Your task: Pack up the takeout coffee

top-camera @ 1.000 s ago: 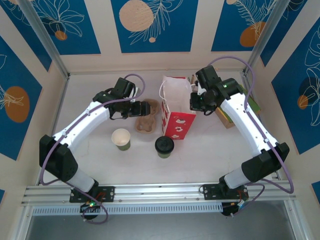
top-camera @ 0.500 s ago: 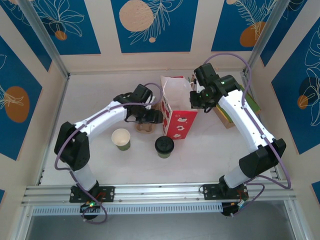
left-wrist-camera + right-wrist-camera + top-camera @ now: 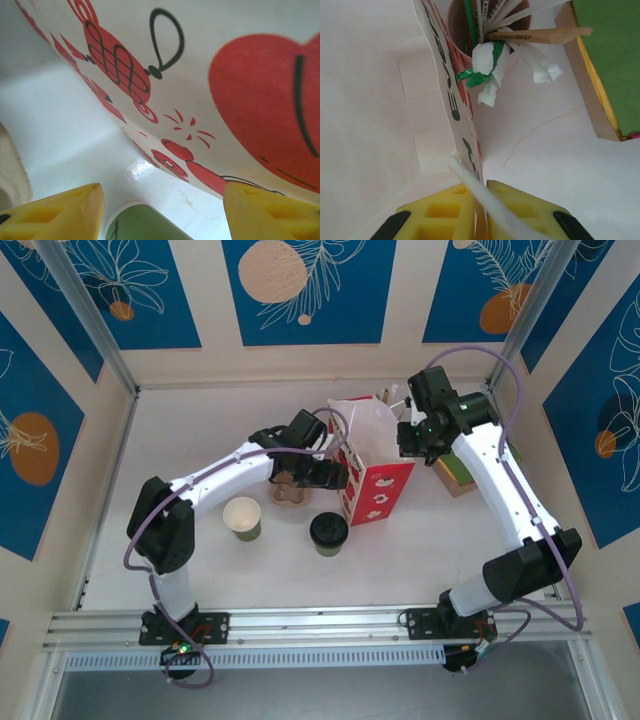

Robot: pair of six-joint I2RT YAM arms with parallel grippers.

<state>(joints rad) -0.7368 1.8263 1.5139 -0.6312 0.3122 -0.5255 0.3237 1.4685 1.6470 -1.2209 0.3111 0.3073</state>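
left gripper (image 3: 333,476) had its jaws apart with nothing between them, nose at the left face of the red-and-white bag (image 3: 378,490); couldn't tell if it touched. In the left wrist view the yellow fingertips (image 3: 55,212) sat wide, the bag's print ran across the top, and a green cup edge (image 3: 142,226) sat low between them. Couldn't tell which cup.

Nearest the bases was the takeout coffee (image 3: 328,531): black lid on, upright on the table (image 3: 200,420), just in front of the bag's near-left corner, outside the bag, not held. Left of it stood the lidless green cup (image 3: 242,517), upright and apart from the coffee. Behind both lay a brown pulp carrier (image 3: 288,492), beside the bag and partly under the left arm.

The bag's mouth was open. right gripper (image 3: 405,443) was clamped on the bag's right wall at the rim. The right wrist view showed paper pinched between its yellow fingers (image 3: 520,210) and the white handle lying across them.

Farther back, a box with green top (image 3: 455,468) sat right of the bag and a stirrer cup (image 3: 385,400) behind it.
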